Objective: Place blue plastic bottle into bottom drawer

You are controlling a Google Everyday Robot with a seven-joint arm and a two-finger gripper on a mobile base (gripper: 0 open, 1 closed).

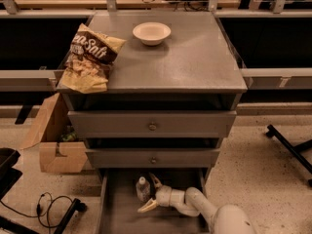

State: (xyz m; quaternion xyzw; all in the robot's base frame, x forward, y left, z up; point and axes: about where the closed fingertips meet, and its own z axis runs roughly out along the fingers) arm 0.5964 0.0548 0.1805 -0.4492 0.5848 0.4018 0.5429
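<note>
The blue plastic bottle (142, 188) stands upright on the floor of the open bottom drawer (117, 213), near its back, white cap up. My gripper (150, 194) reaches into the drawer from the lower right, with the white arm behind it. Its fingers are spread open, one above and behind the bottle, the other (146, 207) low and in front. The bottle sits at the fingertips' left and the fingers do not press on it.
The grey cabinet's top (195, 57) holds a cream bowl (151, 32) and a chip bag (89, 57) at its left edge. The two upper drawers (152, 126) are shut. A cardboard box (53, 140) and cables (53, 206) lie on the floor to the left.
</note>
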